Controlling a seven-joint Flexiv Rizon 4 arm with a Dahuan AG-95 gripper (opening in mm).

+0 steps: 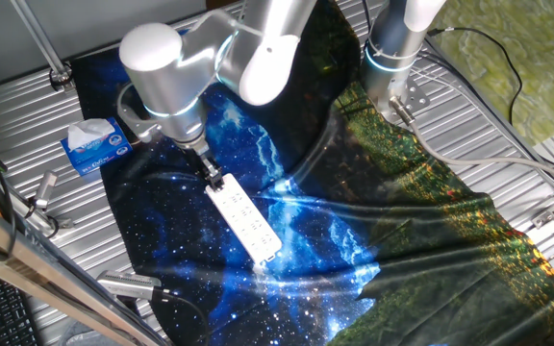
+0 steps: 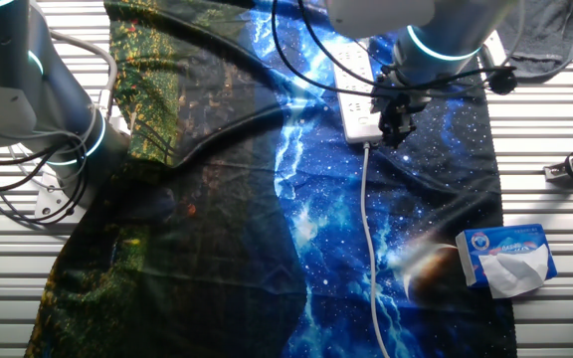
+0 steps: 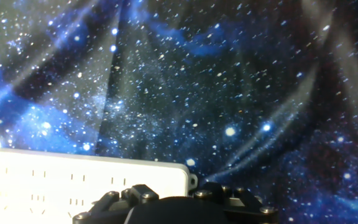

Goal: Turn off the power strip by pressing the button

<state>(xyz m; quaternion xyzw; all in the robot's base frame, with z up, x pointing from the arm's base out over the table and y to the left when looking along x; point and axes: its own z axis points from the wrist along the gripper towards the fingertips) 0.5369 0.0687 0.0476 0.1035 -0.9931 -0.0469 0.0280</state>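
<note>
Directly beneath the gripper (image 1: 212,173) lies the corded end of the power strip (image 1: 245,221), the sockets stretching away from it. Whether its fingers are parted cannot be told, and the button is hidden. Pressing straight down, gently, looks best.

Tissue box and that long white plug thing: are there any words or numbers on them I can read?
Tissue box: a round logo and dark blue print on the side, too small and blurred to read.
Tissue box top, in one fixed view: blue markings, unreadable.
Power strip: only dark socket holes, no legible text.
Nothing can be quoted.
</note>
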